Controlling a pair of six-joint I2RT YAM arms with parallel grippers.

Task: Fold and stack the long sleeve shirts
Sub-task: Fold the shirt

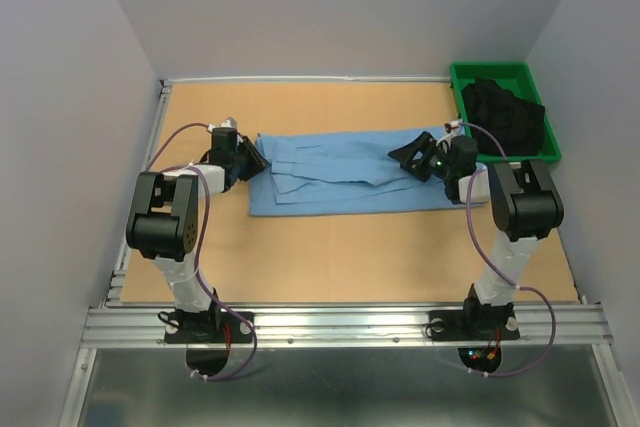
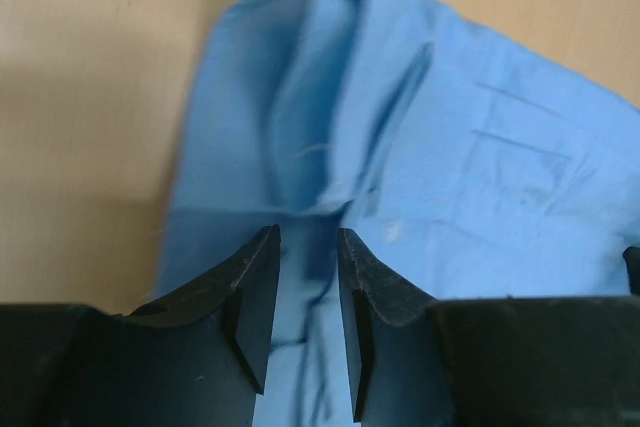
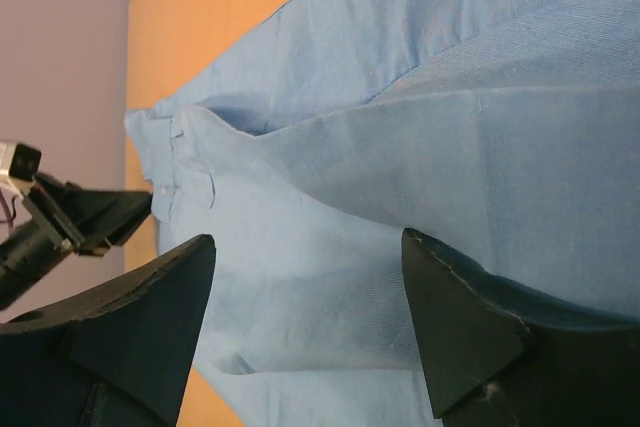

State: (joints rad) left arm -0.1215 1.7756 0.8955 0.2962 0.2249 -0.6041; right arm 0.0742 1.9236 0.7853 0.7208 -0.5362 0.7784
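**Long sleeve shirt (image 1: 340, 172) stretched across the counter, one end pinched**

We see the light blue shirt lying flat on the tan counter (image 1: 330, 257). It is folded lengthwise into a long band that runs from 9 o'clock to 3 o'clock through the middle of the top view. Several layers overlap along it, and their edges step down toward 6 o'clock.

The left fingers (image 1: 250, 160) sit at the band's 9 o'clock end. From the left wrist we find them drawn close together, with only a narrow slot between them. A raised fold of the blue cloth is caught in that slot (the fabric puckers and creases right at the tips). The cloth beyond them lies rumpled, and a stitched line runs away toward 12 o'clock. We cannot tell which part of the garment that is.

The right fingers (image 1: 412, 157) hover over the band's 3 o'clock end. From the right wrist we see them spread wide and holding nothing, with smooth blue cloth showing between and beyond them. Whether the tips touch it we cannot tell. In that same view the other arm's fingers appear at the shirt's far end.

At 1 o'clock, in the counter's far corner, stands a green bin (image 1: 490, 69) holding a heap of black cloth (image 1: 505, 117). It is just beside the right arm's wrist and well apart from the left arm.
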